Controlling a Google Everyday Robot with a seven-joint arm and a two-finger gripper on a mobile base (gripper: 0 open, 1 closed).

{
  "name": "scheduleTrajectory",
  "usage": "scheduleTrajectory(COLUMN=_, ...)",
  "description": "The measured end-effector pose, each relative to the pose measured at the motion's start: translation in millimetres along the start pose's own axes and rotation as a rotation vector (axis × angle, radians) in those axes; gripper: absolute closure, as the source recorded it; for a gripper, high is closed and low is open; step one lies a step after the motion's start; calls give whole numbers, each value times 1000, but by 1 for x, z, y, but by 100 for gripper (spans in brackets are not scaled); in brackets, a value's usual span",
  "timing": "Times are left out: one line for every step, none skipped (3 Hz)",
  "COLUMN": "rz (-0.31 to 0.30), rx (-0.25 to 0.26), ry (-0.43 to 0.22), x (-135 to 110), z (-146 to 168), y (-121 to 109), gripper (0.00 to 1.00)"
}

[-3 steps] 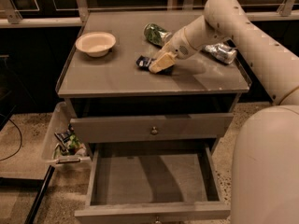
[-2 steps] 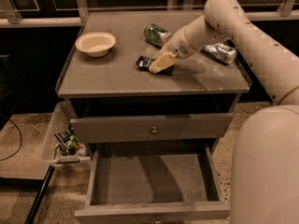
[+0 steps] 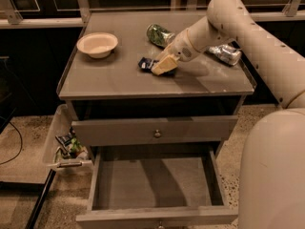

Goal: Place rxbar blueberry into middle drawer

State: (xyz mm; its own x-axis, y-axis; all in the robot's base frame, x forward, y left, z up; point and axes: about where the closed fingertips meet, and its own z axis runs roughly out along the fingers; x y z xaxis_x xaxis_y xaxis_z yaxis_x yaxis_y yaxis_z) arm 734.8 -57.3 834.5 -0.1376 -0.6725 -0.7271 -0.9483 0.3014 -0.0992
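Observation:
The rxbar blueberry (image 3: 144, 63), a small flat bar in a dark navy wrapper, lies on the cabinet top (image 3: 119, 75) near the middle. My gripper (image 3: 163, 66) is down on the bar's right end and covers that part of it. The middle drawer (image 3: 152, 185) is pulled out below the cabinet, and its plain grey floor is bare. The arm reaches in from the right across the top.
A cream bowl (image 3: 97, 44) sits at the back left of the top. A green can (image 3: 159, 34) lies behind the gripper and a silver can (image 3: 225, 54) lies under the arm at the right. The upper drawer front (image 3: 155, 130) is closed. A bin of items (image 3: 66, 147) hangs at the cabinet's left.

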Motion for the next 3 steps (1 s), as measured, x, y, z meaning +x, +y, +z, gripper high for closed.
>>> scheduleTrajectory(rz=-7, rx=1, ry=-3, x=-2, z=-2, y=2, gripper=100)
scheduleTrajectory(rz=-26, rx=20, ry=-6, x=6, z=-27, y=21, gripper=100)
scheduleTrajectory(rz=-55, rx=79, ry=-27, x=24, z=-81, y=61, gripper=100)
